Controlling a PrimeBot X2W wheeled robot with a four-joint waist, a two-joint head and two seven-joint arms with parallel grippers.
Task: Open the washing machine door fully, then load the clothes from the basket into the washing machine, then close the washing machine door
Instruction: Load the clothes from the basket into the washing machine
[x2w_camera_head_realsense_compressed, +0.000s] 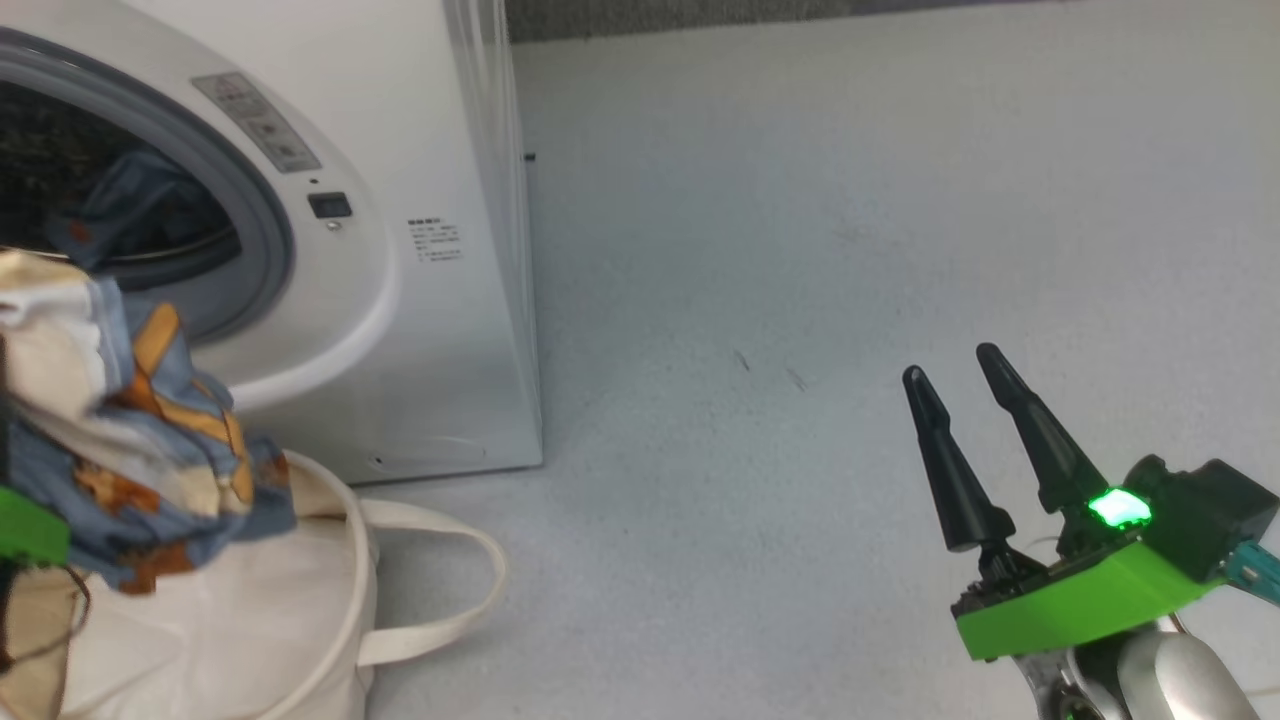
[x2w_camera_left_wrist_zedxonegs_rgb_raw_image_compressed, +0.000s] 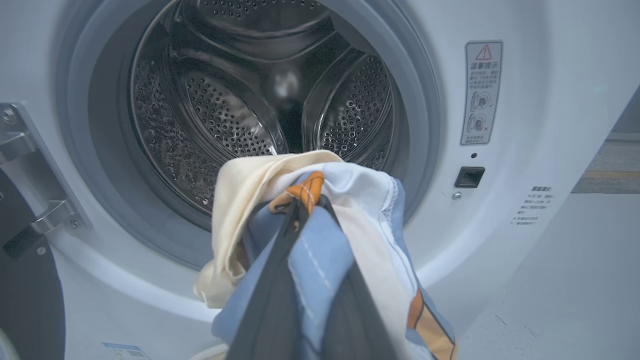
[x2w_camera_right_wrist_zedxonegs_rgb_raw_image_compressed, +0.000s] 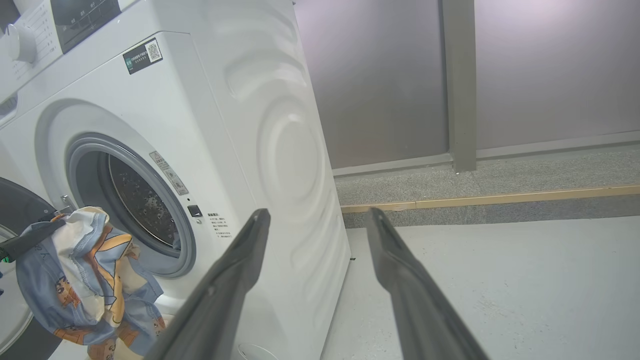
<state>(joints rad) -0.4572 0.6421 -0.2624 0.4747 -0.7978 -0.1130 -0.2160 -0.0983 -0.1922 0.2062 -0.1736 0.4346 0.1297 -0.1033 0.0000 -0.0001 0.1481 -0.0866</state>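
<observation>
The fingers of your left gripper (x2w_camera_left_wrist_zedxonegs_rgb_raw_image_compressed: 310, 202) are clenched on the clothes (x2w_camera_left_wrist_zedxonegs_rgb_raw_image_compressed: 250, 200), a crumpled bundle of soft blue printed fabric and smooth cream cloth. It hangs before the washing machine (x2w_camera_head_realsense_compressed: 440, 330) porthole, over the soft canvas basket (x2w_camera_head_realsense_compressed: 250, 620). Behind it gleams the perforated steel drum (x2w_camera_left_wrist_zedxonegs_rgb_raw_image_compressed: 225, 115). Your right gripper (x2w_camera_head_realsense_compressed: 952, 363) has its tapered fingers spread, holding nothing. The glossy black door (x2w_camera_left_wrist_zedxonegs_rgb_raw_image_compressed: 25, 290) is cut off at the edge.

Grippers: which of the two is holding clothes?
The left gripper, shut on the clothes before the drum; the right gripper is open and empty.

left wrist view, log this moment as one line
washing machine door: open | left jaws: shut on clothes, held before washing machine opening | right jaws: open, empty | step: loading
</observation>
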